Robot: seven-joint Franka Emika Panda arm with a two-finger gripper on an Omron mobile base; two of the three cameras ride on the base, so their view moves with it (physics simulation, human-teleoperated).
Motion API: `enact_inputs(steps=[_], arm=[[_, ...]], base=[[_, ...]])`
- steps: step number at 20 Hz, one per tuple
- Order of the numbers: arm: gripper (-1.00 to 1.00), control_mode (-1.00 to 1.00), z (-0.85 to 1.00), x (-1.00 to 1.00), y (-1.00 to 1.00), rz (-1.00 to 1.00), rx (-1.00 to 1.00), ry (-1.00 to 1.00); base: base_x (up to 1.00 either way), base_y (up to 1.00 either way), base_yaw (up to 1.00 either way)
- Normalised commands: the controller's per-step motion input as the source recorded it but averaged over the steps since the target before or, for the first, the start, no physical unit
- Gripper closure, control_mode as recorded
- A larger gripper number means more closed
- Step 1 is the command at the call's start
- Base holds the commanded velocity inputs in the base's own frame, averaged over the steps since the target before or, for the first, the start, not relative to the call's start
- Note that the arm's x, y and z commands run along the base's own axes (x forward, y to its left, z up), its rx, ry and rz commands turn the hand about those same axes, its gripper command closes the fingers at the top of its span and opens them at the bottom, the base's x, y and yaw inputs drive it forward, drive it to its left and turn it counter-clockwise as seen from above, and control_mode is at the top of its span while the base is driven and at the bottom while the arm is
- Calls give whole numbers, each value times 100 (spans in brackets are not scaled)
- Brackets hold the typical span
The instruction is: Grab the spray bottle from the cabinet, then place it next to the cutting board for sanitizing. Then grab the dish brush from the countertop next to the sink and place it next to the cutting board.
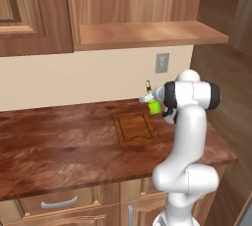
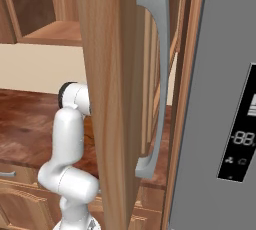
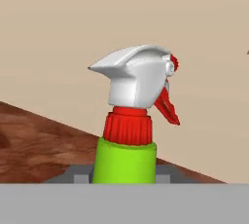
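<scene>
The spray bottle, green with red neck and white trigger nozzle, hangs upright in the pincer's grip over the dark reddish-brown wood-grain worktop, just beyond the small brown wooden cutting board. First step nearly done; next, lower and release beside the board.

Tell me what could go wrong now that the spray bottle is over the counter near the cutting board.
1. The spray bottle seems to hang above the countertop; released from this height, it may tip or roll.
2. It sits close to the right edge of the cutting board, so it could land on the board rather than beside it.
3. The gripper seems to hold the bottle high on its green body, so it might lean when set down.
</scene>
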Motion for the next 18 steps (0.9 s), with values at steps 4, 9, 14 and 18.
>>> enact_inputs(steps=[4,9,14,18], arm=[[100,-100,-62,-50,-40,15,0,-26],[100,-100,-63,-58,-38,14,0,-31],[100,-100,-68,-54,-30,12,0,-32],[100,-100,-33,-20,4,5,6,-34]], base=[[0,0,0],[0,0,0],[0,0,0],[0,0,0]])
